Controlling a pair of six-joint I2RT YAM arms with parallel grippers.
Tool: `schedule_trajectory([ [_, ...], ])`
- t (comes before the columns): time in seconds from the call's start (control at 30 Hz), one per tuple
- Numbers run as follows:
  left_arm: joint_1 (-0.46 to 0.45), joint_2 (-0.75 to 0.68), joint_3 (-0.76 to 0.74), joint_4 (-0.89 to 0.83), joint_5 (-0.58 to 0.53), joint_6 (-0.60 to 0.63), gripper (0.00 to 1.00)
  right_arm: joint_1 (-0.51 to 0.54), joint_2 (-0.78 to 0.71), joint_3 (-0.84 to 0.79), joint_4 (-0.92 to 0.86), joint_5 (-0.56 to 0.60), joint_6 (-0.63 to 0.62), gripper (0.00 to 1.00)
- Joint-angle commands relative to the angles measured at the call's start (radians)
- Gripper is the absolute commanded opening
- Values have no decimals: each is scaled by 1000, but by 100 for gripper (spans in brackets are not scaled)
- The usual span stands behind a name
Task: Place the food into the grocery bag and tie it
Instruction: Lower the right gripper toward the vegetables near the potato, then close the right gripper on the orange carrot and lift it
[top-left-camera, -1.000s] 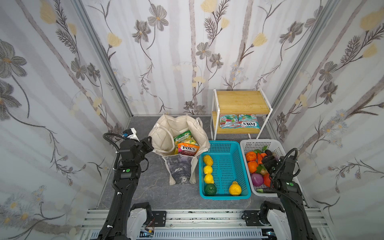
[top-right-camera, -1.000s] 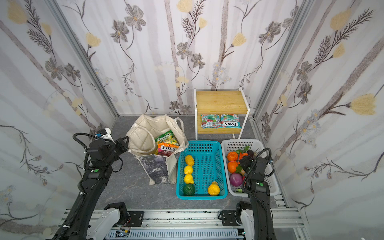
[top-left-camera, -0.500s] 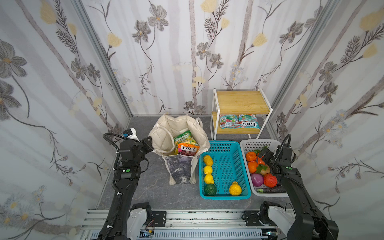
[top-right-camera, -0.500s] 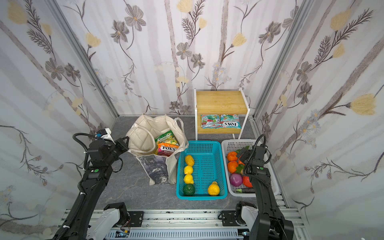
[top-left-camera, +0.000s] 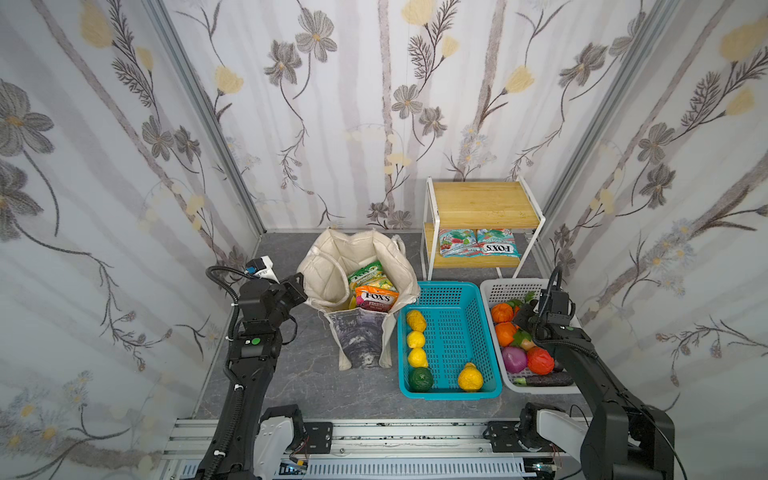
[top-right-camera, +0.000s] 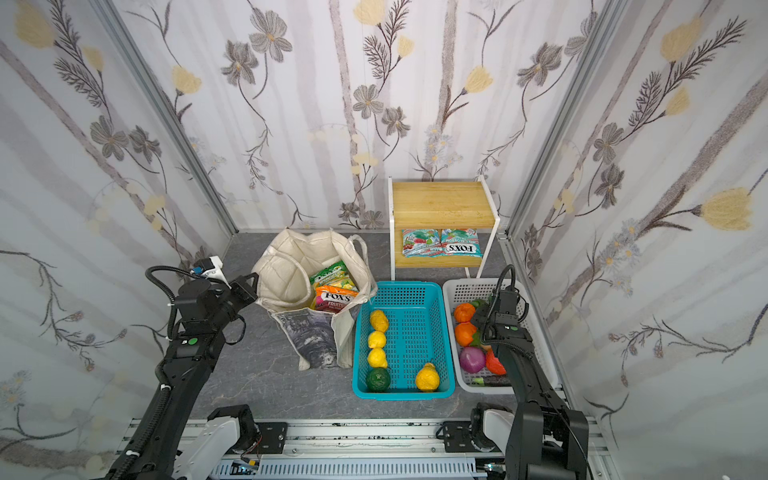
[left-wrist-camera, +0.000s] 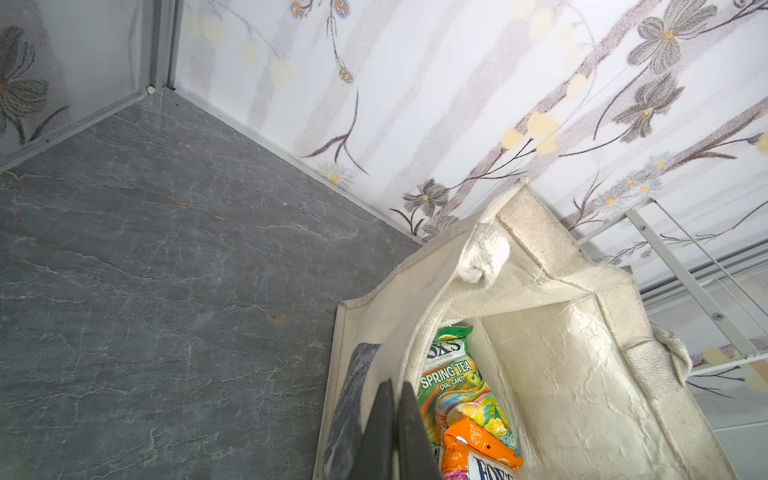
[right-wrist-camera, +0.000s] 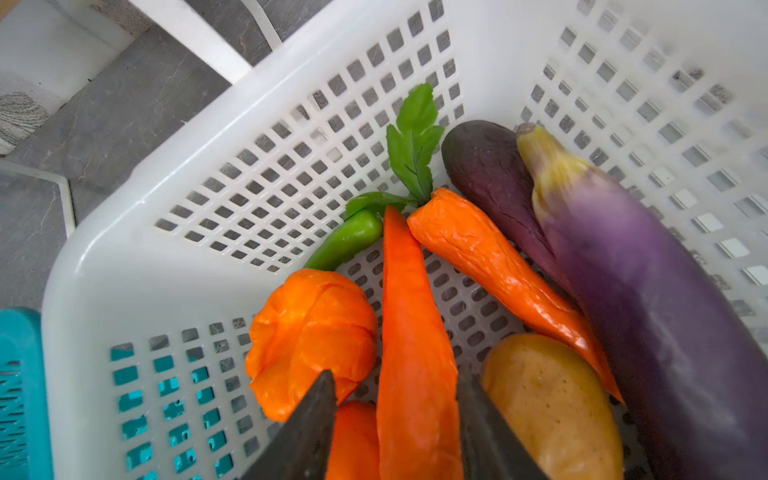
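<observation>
The cream grocery bag stands open on the grey floor with FOX'S candy packets inside. My left gripper is shut beside the bag's left rim. My right gripper reaches into the white basket. Its jaws are partly closed astride an orange carrot: one finger lies against it, the other stands a little off. Around it lie an orange pumpkin-like piece, a potato and two eggplants.
A teal basket between bag and white basket holds yellow fruit and a green one. A purple onion lies in the white basket. Behind stands a wooden shelf with two more candy packets.
My right gripper moved from the front of the white basket toward its back, opened wide, then narrowed around the carrot. The left arm and the bag have not moved.
</observation>
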Motion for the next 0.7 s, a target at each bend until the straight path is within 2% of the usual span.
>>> schedule_trajectory([
  [0.0,3,-3,2,39,-4,1,0,0,18,1,33,-22,-11,46],
  [0.07,2,-5,1,40,-6,0,0,1,41,6,30,-33,-14,52],
  [0.17,2,-7,1,40,-4,1,0,6,65,7,31,-48,-16,51],
  [0.67,3,-9,2,40,-3,1,0,11,59,3,40,-37,-17,33],
])
